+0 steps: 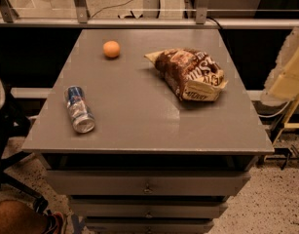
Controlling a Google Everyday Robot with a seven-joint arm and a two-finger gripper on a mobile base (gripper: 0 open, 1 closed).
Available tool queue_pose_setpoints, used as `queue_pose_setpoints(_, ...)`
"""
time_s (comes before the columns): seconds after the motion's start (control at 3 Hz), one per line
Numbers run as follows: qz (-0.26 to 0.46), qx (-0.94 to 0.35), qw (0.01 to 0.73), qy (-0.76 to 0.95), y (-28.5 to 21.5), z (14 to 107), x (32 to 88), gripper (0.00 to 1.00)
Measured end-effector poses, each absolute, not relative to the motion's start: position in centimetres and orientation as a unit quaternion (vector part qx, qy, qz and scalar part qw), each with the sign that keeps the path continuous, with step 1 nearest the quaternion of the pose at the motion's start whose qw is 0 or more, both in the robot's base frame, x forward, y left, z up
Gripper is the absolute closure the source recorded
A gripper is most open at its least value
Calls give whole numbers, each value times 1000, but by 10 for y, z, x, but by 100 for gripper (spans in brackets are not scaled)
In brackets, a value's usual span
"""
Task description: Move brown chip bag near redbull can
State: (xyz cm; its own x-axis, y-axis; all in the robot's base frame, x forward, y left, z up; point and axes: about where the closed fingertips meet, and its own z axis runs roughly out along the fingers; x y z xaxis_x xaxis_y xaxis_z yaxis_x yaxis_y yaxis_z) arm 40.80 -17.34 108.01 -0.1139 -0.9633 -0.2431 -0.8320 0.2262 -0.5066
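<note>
The brown chip bag (pixel 190 73) lies crinkled on the right half of the grey table top (pixel 139 126), its cream edge toward the front right. The redbull can (pixel 79 108) lies on its side near the table's left edge, its shiny silver end toward the front. The bag and the can are far apart, with bare table between them. My gripper (pixel 291 69) shows as a pale cream shape at the right edge of the view. It is beyond the table's right side, to the right of the bag and not touching it.
A small orange ball (pixel 111 49) sits at the back of the table, left of the bag. The table has drawers (pixel 148 186) below its front edge. A railing (pixel 149 22) runs behind it. A dark chair (pixel 8 126) stands at the left.
</note>
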Motion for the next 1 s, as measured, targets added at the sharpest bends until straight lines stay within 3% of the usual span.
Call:
queue_pose_setpoints(0.67,-121,-617,285,724,-171,1072,425,0)
queue_pose_setpoints(1.0,-82,-630,310,707,-155,1043,445,0)
